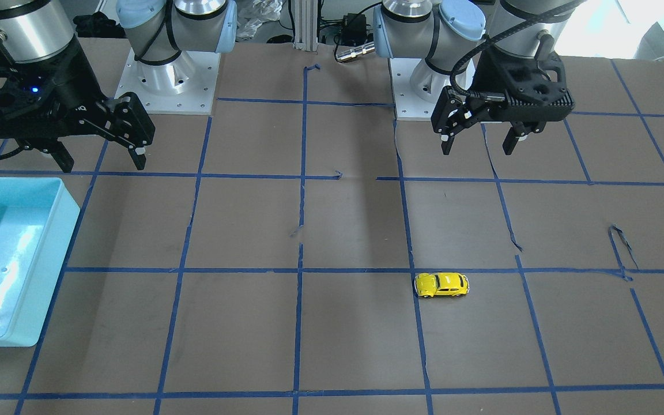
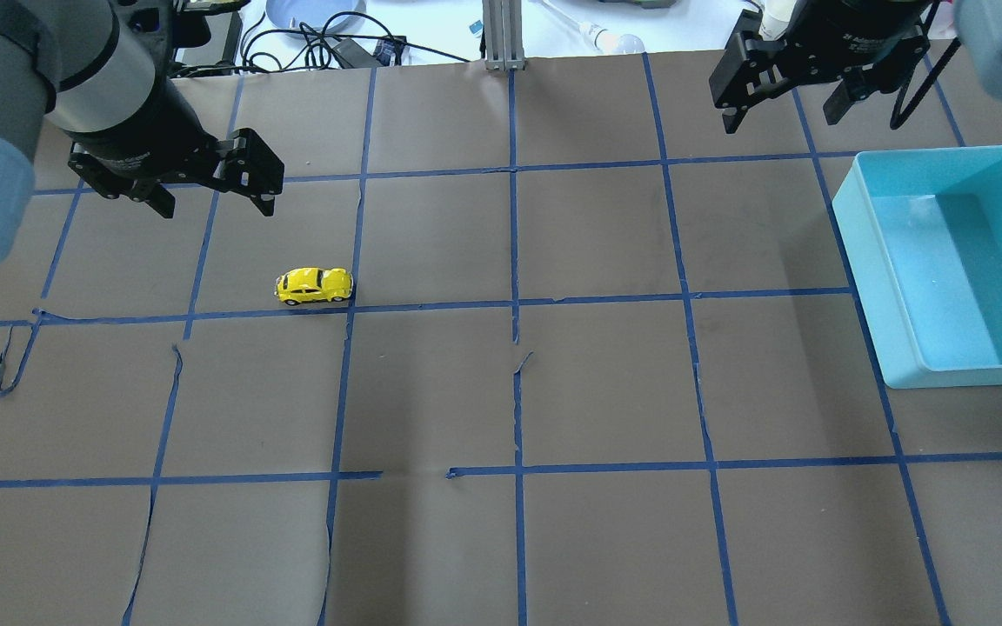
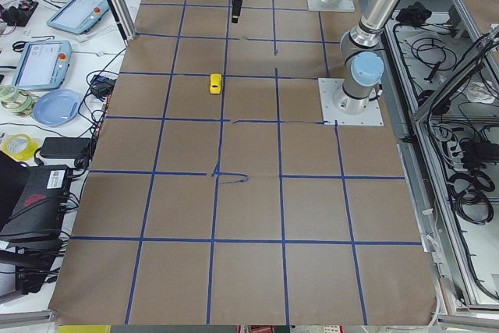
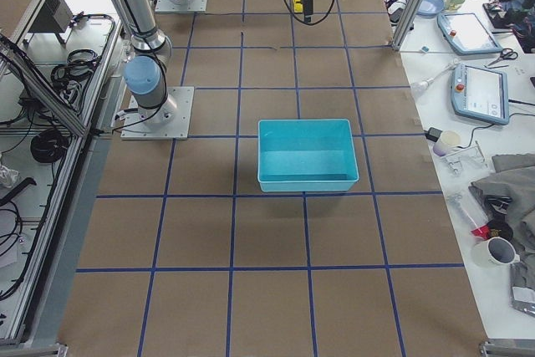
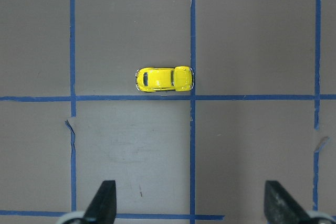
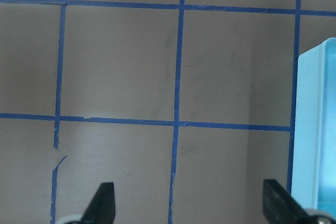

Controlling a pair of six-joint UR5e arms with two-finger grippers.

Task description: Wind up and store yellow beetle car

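The tiny glossy yellow beetle car (image 1: 441, 285) sits untouched mid-left; my left gripper (image 1: 478, 148) and right gripper (image 1: 103, 164) gape empty: winding, storing remain.

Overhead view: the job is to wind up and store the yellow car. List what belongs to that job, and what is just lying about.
Belongs to the job:
- car
- left gripper, open
- right gripper, open
- bin, probably the store

Just lying about, beyond the table's far edge:
- plate
- adapter
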